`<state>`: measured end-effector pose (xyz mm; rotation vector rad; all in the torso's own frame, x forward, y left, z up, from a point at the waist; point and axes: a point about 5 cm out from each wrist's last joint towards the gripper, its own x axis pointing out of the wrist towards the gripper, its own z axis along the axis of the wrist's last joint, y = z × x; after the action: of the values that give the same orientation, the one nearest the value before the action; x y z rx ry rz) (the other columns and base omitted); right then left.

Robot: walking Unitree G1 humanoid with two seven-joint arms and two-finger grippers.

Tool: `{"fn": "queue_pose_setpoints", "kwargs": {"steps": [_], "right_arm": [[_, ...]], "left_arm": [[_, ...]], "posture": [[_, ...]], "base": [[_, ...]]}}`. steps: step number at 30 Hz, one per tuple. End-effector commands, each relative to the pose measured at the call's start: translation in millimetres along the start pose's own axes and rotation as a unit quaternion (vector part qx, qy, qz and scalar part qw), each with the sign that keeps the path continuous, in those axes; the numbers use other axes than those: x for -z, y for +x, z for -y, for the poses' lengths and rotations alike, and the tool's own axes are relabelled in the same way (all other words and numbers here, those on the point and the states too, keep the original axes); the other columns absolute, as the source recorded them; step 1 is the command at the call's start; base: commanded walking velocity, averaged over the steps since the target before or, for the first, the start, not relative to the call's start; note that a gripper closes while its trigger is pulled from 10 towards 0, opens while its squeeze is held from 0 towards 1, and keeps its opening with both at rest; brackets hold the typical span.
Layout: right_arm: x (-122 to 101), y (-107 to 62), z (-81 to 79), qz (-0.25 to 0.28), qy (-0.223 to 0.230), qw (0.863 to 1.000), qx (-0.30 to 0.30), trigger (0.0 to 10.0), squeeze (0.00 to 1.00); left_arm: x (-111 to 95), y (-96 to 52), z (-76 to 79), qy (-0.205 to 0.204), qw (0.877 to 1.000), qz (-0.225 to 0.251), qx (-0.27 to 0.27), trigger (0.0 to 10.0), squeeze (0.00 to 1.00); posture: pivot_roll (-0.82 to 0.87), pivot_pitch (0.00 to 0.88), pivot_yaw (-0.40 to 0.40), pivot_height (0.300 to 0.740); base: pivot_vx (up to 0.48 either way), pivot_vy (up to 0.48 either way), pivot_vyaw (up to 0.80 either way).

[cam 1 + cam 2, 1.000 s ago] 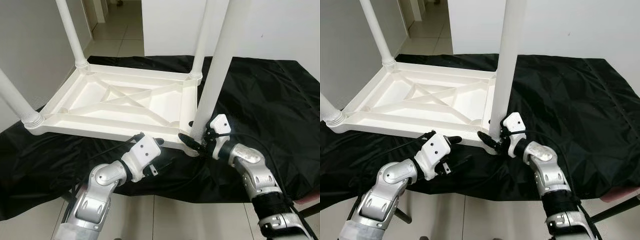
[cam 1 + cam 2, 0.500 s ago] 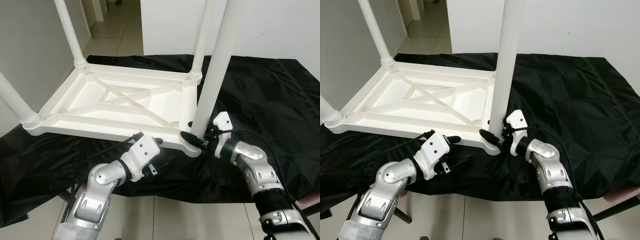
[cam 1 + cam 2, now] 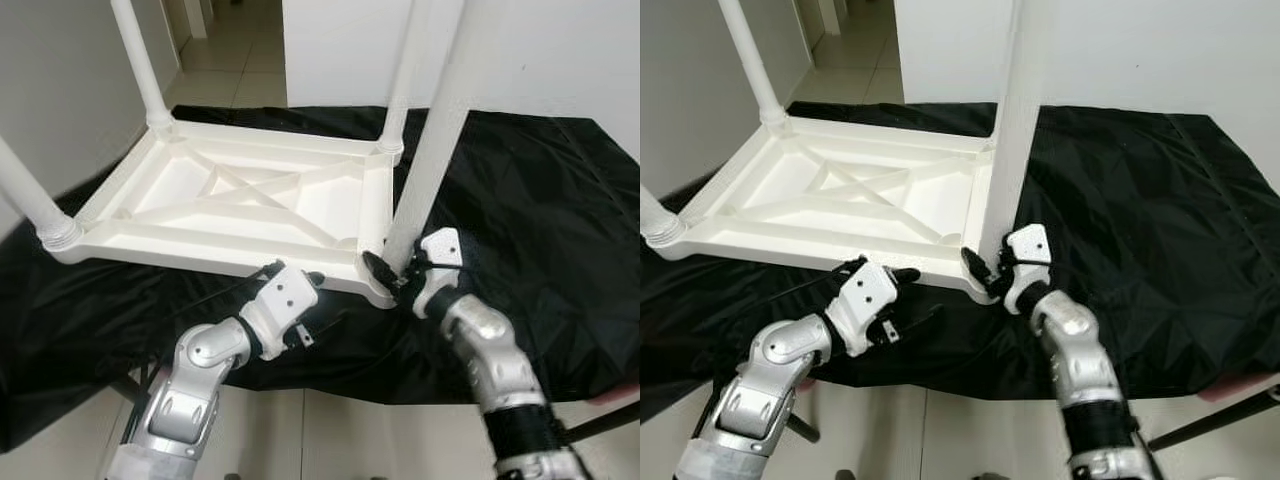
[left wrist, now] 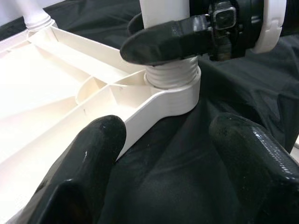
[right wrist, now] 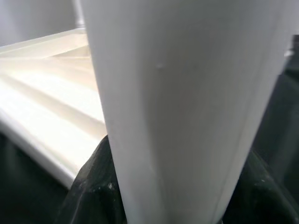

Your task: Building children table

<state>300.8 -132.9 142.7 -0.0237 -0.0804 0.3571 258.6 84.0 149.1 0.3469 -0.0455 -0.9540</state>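
Upturned white children's table (image 3: 250,200) on black cloth (image 3: 540,200) — right end effector (image 3: 392,278) clenched round near-corner leg (image 3: 430,150); left end effector (image 4: 163,154) released, beside that corner.

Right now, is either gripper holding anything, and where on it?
Right gripper grips the near-right table leg just above its threaded base, at the corner socket of the upturned tabletop. Left gripper holds nothing, jaws open.

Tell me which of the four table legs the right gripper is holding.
The leg at the near right corner of the upturned white table. The right gripper clamps it just above its socket; the other three legs stand untouched at their corners.
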Motion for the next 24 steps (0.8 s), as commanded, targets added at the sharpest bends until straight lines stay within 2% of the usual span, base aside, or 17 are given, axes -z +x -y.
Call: {"fn": "queue_pose_setpoints", "kwargs": {"steps": [1, 2, 3, 4, 5, 7, 9, 14, 15, 20, 21, 22, 24], "right_arm": [[14, -6.2, 5.0, -0.035, 0.014, 0.998, 0.055, 10.0, 0.00], [14, -6.2, 5.0, -0.035, 0.014, 0.998, 0.055, 10.0, 0.00], [18, -9.8, -2.4, -0.042, 0.011, 0.994, 0.104, 10.0, 0.00], [18, -9.8, -2.4, -0.042, 0.011, 0.994, 0.104, 10.0, 0.00], [20, -9.7, -12.1, -0.044, 0.009, 0.991, 0.126, 10.0, 0.00], [20, -9.7, -12.1, -0.044, 0.009, 0.991, 0.126, 10.0, 0.00], [16, -9.3, -15.5, -0.029, 0.011, 0.987, 0.157, 10.0, 0.00], [14, -9.3, -16.8, -0.019, 0.021, 0.989, 0.148, 10.0, 0.00], [10, -10.7, -15.4, 0.000, 0.033, 0.991, 0.129, 10.0, 1.00], [3, -13.2, -12.9, 0.024, 0.048, 0.994, 0.095, 10.0, 1.00], [1, -14.8, -9.1, 0.023, 0.048, 0.997, 0.056, 10.0, 1.00], [0, -16.0, -5.2, 0.020, 0.043, 0.999, 0.027, 10.0, 0.14], [0, -16.0, -5.2, 0.020, 0.043, 0.999, 0.027, 10.0, 0.14]], "left_arm": [[0, -2.3, -5.8, -0.005, 0.998, 0.001, -0.060, 10.0, 0.00], [0, -2.3, -5.8, -0.005, 0.998, 0.001, -0.060, 10.0, 0.00], [0, -1.7, -6.8, -0.005, 0.998, 0.002, -0.062, 10.0, 0.00], [0, -1.7, -6.8, -0.005, 0.998, 0.002, -0.062, 10.0, 0.00], [-1, -0.6, -8.0, -0.005, 0.998, 0.004, -0.063, 10.0, 0.00], [-1, -0.6, -8.0, -0.005, 0.998, 0.004, -0.063, 10.0, 0.00], [-2, 0.8, -9.8, -0.005, 0.998, 0.006, -0.058, 10.0, 0.00], [-3, 1.3, -10.5, -0.003, 0.998, 0.006, -0.055, 10.0, 0.00], [-4, 1.6, -11.2, -0.002, 0.999, 0.007, -0.052, 10.0, 0.00], [-5, 2.3, -11.3, -0.004, 0.999, 0.009, -0.049, 10.0, 0.00], [-6, 2.2, -10.3, -0.008, 0.999, 0.010, -0.050, 10.0, 0.00], [-6, 2.0, -9.7, -0.011, 0.999, 0.010, -0.051, 10.0, 0.00], [-6, 2.0, -9.7, -0.011, 0.999, 0.010, -0.051, 10.0, 0.00]], "posture": [[-0.05, 0.084, 0.026, 0.740], [-0.05, 0.084, 0.026, 0.740], [-0.05, 0.083, 0.028, 0.740], [-0.05, 0.083, 0.028, 0.740], [-0.05, 0.081, 0.034, 0.740], [-0.05, 0.081, 0.034, 0.740], [-0.07, 0.083, 0.055, 0.740], [-0.07, 0.083, 0.056, 0.740], [-0.07, 0.086, 0.059, 0.740], [-0.07, 0.092, 0.057, 0.740], [-0.07, 0.104, 0.054, 0.740], [-0.07, 0.105, 0.055, 0.740], [-0.07, 0.105, 0.055, 0.740]], "base": [[0.000, 0.000, 0.00], [0.000, 0.000, 0.00], [0.000, 0.000, 0.00], [0.000, 0.000, 0.00], [0.000, 0.000, 0.00], [0.000, 0.000, 0.00], [0.000, 0.000, 0.00], [0.000, 0.000, 0.00], [0.000, 0.000, 0.00], [0.000, 0.000, 0.00], [0.000, 0.000, 0.00], [0.000, 0.000, 0.00], [0.000, 0.000, 0.00]]}}
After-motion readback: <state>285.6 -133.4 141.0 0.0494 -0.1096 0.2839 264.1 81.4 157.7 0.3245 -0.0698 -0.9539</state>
